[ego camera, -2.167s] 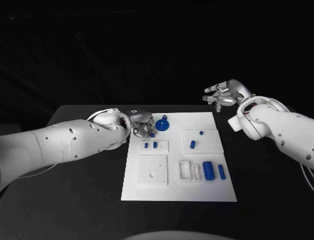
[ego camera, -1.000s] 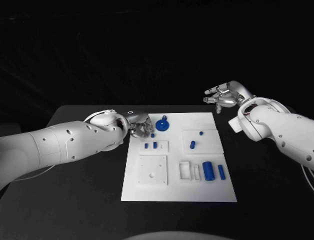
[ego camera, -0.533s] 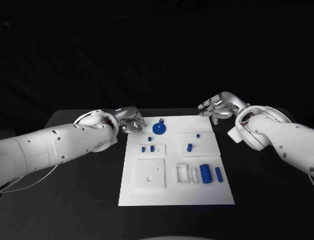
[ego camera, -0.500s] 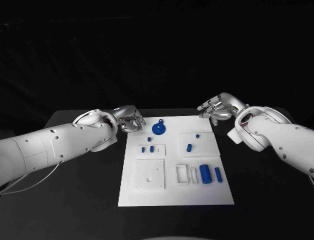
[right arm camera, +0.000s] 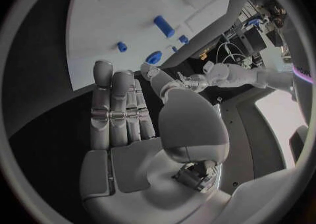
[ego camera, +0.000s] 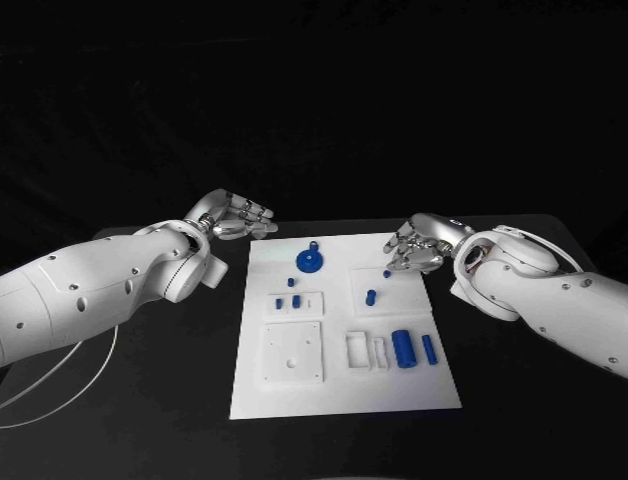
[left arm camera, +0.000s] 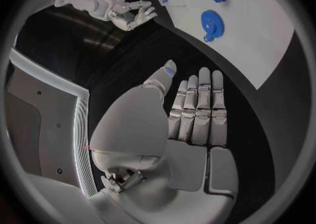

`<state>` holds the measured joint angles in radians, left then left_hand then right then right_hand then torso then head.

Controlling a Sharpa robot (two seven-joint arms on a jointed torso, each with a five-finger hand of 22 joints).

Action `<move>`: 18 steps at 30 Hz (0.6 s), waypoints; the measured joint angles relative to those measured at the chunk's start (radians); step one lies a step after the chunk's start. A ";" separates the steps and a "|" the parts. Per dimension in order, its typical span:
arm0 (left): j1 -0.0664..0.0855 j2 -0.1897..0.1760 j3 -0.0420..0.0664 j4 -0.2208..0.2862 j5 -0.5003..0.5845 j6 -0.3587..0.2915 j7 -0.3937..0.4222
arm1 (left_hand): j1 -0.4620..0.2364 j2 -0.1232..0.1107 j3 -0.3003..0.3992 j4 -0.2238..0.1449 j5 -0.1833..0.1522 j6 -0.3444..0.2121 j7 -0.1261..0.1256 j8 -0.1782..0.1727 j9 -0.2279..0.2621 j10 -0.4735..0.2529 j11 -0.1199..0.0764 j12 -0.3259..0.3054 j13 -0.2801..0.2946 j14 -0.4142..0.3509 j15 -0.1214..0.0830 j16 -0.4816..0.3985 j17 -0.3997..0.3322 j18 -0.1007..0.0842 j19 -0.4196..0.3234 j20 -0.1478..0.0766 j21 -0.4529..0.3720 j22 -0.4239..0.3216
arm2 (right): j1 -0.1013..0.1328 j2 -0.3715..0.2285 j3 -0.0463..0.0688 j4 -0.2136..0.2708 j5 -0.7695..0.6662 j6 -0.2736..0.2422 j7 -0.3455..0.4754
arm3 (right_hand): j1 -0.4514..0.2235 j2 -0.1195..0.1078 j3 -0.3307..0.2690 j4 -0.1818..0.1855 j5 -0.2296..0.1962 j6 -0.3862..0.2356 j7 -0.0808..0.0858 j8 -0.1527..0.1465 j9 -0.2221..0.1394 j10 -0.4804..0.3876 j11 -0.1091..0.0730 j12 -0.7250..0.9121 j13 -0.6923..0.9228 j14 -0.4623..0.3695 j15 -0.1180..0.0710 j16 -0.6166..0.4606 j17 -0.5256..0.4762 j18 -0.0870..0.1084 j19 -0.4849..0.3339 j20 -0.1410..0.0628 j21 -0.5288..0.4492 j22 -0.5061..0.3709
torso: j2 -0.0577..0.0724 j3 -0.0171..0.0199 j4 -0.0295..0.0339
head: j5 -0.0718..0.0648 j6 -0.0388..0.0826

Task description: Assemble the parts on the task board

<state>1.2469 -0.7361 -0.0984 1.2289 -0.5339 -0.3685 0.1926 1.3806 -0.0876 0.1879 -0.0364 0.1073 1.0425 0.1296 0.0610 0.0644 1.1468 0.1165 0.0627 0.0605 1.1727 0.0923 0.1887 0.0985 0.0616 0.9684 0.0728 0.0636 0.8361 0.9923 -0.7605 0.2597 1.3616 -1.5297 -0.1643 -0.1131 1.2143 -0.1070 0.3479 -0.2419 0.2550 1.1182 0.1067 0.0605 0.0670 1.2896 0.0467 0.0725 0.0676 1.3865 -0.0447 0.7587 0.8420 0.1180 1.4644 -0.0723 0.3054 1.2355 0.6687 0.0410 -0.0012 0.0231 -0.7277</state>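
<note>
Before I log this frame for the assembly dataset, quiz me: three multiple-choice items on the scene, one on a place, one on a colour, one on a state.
1. Where on the task board is the round gear-like part?
A. in the far half, toward the left hand's side
B. at the near edge
C. off the board, on the table

2. What colour are the small parts?
A. red
B. blue
C. yellow

3. What does the left hand hold?
A. a peg
B. the round part
C. nothing

Answers:
1. A, it lies near the board's far edge in the head view.
2. B, each loose piece, like the thick cylinder, is blue.
3. C, the left wrist view shows flat fingers and a bare palm.
</note>
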 measured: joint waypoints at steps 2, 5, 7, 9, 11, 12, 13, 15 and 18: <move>0.000 -0.003 0.001 0.010 0.039 0.005 0.011 | 0.008 0.008 -0.025 -0.001 0.000 0.000 0.000 0.000 0.000 -0.021 0.008 0.000 0.000 -0.025 0.025 -0.090 -0.016 0.000 -0.053 0.026 0.000 -0.099 | -0.006 0.003 -0.001 0.000 -0.037 0.000 -0.013 | 0.003 -0.005 0.005 0.005 -0.031 -0.004 0.000 0.000 0.000 -0.003 0.003 0.000 0.000 0.002 0.002 0.000 -0.001 0.000 0.002 0.002 0.000 -0.003 | 0.000 0.0000 0.0005 | -0.001 0.000; 0.000 -0.006 0.001 0.023 0.080 0.014 0.024 | 0.024 0.024 -0.069 -0.005 0.000 0.000 0.000 0.000 0.000 -0.034 0.012 0.000 -0.001 -0.048 0.040 -0.125 -0.027 0.000 -0.040 0.046 0.000 -0.292 | -0.012 0.009 -0.003 0.000 -0.089 0.000 -0.032 | 0.010 -0.012 0.019 0.019 -0.051 -0.005 0.001 0.000 0.000 -0.010 0.003 0.000 0.000 0.004 0.004 0.000 -0.004 0.001 0.004 0.004 0.003 -0.005 | 0.000 -0.0006 0.0004 | -0.001 0.000; 0.000 -0.007 0.002 0.029 0.100 0.020 0.032 | 0.027 0.027 -0.087 -0.007 0.000 0.000 0.000 0.000 0.000 -0.036 0.014 0.000 -0.001 -0.053 0.038 -0.125 -0.027 0.000 -0.017 0.047 0.000 -0.409 | -0.015 0.013 -0.006 -0.001 -0.119 -0.002 -0.044 | 0.014 -0.027 0.035 0.027 -0.052 -0.005 0.001 0.000 0.000 -0.010 0.003 0.000 0.000 0.004 0.004 0.000 -0.005 0.001 0.003 0.004 0.013 -0.007 | 0.000 -0.0006 0.0000 | 0.000 0.000; 0.000 -0.007 0.002 0.033 0.112 0.024 0.038 | 0.031 0.031 -0.089 -0.009 0.000 0.000 0.000 0.000 0.000 -0.036 0.014 0.000 -0.001 -0.053 0.038 -0.125 -0.027 0.000 -0.001 0.047 0.000 -0.476 | -0.017 0.017 -0.008 -0.003 -0.141 -0.003 -0.053 | 0.018 -0.030 0.048 0.032 -0.058 -0.005 0.001 0.000 0.000 -0.010 0.003 0.000 0.000 0.004 0.004 0.000 -0.006 0.002 0.002 0.005 0.015 -0.008 | 0.001 -0.0008 -0.0006 | 0.001 0.000; 0.000 -0.008 0.002 0.036 0.123 0.027 0.044 | 0.031 0.031 -0.089 -0.009 0.000 0.000 0.000 0.000 0.000 -0.036 0.014 0.000 -0.001 -0.053 0.038 -0.125 -0.027 0.000 0.009 0.046 0.000 -0.525 | -0.020 0.021 -0.013 -0.006 -0.163 -0.005 -0.062 | 0.016 -0.037 0.060 0.038 -0.058 -0.005 0.001 0.000 0.000 -0.010 0.003 0.000 0.000 0.004 0.004 0.000 -0.006 0.002 0.002 0.005 0.020 -0.009 | 0.001 -0.0007 -0.0007 | 0.002 0.000; 0.000 -0.008 0.002 0.037 0.127 0.028 0.046 | 0.031 0.031 -0.089 -0.009 0.000 0.000 0.000 0.000 0.000 -0.036 0.014 0.000 -0.001 -0.053 0.038 -0.125 -0.027 0.000 0.014 0.047 0.000 -0.544 | -0.021 0.023 -0.014 -0.007 -0.170 -0.005 -0.065 | 0.016 -0.037 0.068 0.040 -0.058 -0.005 0.001 0.000 0.000 -0.010 0.003 0.000 0.000 0.004 0.004 0.000 -0.006 0.002 0.002 0.005 0.020 -0.010 | 0.002 -0.0006 -0.0009 | 0.002 0.000; 0.000 -0.008 0.002 0.037 0.131 0.029 0.048 | 0.031 0.031 -0.089 -0.009 0.000 0.000 0.000 0.000 0.000 -0.036 0.014 0.000 -0.001 -0.053 0.038 -0.125 -0.027 0.000 0.017 0.047 0.000 -0.558 | -0.022 0.025 -0.016 -0.008 -0.178 -0.006 -0.068 | 0.019 -0.040 0.073 0.042 -0.058 -0.005 0.001 0.000 0.000 -0.010 0.003 0.000 0.000 0.004 0.004 0.000 -0.006 0.002 0.002 0.005 0.021 -0.011 | 0.002 -0.0006 -0.0011 | 0.002 0.000; 0.000 -0.008 0.002 0.039 0.138 0.032 0.053 | 0.031 0.031 -0.091 -0.011 0.000 -0.001 0.001 0.000 0.000 -0.040 0.018 0.000 -0.001 -0.054 0.039 -0.125 -0.027 0.000 0.028 0.047 0.002 -0.589 | -0.023 0.030 -0.020 -0.012 -0.192 -0.008 -0.075 | 0.022 -0.042 0.081 0.048 -0.058 -0.005 0.001 0.000 0.000 -0.010 0.003 0.000 0.000 0.004 0.004 0.000 -0.006 0.003 0.002 0.005 0.026 -0.012 | 0.002 0.0000 -0.0012 | 0.003 -0.001; 0.000 -0.008 0.002 0.040 0.147 0.033 0.057 | 0.031 0.031 -0.094 -0.013 0.000 -0.004 0.004 0.000 0.000 -0.043 0.021 0.000 -0.001 -0.058 0.044 -0.125 -0.028 0.000 0.033 0.049 0.006 -0.621 | -0.024 0.038 -0.026 -0.018 -0.209 -0.010 -0.081 | 0.018 -0.046 0.089 0.051 -0.058 -0.005 0.001 0.000 0.000 -0.010 0.003 0.000 0.000 0.004 0.004 0.000 -0.007 0.003 0.002 0.005 0.027 -0.014 | 0.002 0.0007 -0.0012 | 0.005 -0.002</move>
<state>1.2471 -0.7445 -0.0964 1.2688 -0.3865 -0.3351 0.2501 1.4119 -0.0565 0.0944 -0.0499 0.1074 1.0390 0.1332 0.0610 0.0643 1.1035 0.1376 0.0627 0.0595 1.1145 0.1362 0.0639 0.0709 0.0616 1.0015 0.1219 0.0692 0.2147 0.9679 -0.7229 0.2338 1.3439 -1.7383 -0.1743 -0.1945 1.2318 -0.1529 0.4369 -0.1913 0.1966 1.1132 0.1082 0.0605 0.0669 1.2794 0.0498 0.0725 0.0678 1.3902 -0.0410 0.7588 0.8351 0.1207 1.4665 -0.0674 0.3319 1.2213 0.6709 0.0417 -0.0024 0.0279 -0.7297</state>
